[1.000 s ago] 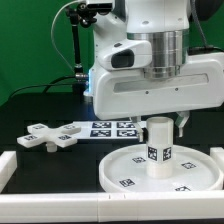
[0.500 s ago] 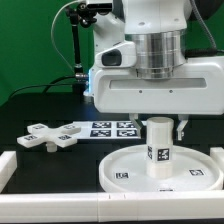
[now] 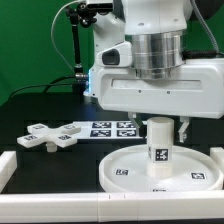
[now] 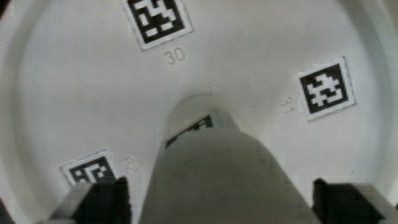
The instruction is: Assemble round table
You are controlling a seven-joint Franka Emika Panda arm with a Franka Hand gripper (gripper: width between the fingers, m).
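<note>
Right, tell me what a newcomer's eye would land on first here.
The white cylinder leg standing upright in the centre of the large disc, near the front of the exterior view, draws the eye first. The arm's bulky gripper hangs right above it, fingers either side of the leg's top with a gap showing on one side. The cross-shaped foot lies apart on the black table, at the exterior view's left.

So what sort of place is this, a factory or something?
Probably a robotics lab bench, not a factory: a green backdrop, one robot arm over a black table, and a white disc, cross-shaped foot and marker board bearing square tags.
</note>
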